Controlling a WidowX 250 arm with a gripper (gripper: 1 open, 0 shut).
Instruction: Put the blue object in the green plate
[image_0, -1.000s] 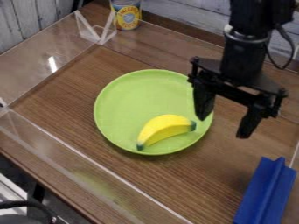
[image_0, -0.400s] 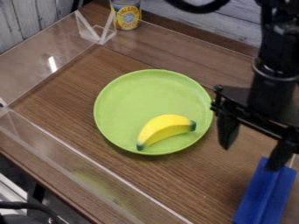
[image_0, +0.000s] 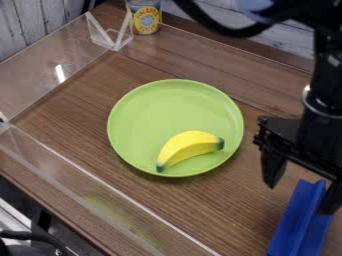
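Note:
The green plate (image_0: 160, 115) lies in the middle of the wooden table, with a yellow banana (image_0: 187, 149) resting in its near right part. The blue object (image_0: 299, 226), a ridged royal-blue slab, stands on end at the bottom right, its lower part cut off by the frame. My black gripper (image_0: 301, 178) hangs open right of the plate, directly above the slab's top. One finger (image_0: 271, 168) points down on the left of the slab. The other finger sits at the right edge, partly out of view. Nothing is held between them.
A yellow-labelled can (image_0: 144, 16) and a clear folded plastic stand (image_0: 110, 33) sit at the back left. A transparent wall (image_0: 40, 150) borders the left and front of the table.
My gripper has travelled right and toward the near edge, from over the plate's right rim to above the blue slab. Its fingers stayed open. The banana and plate have not moved.

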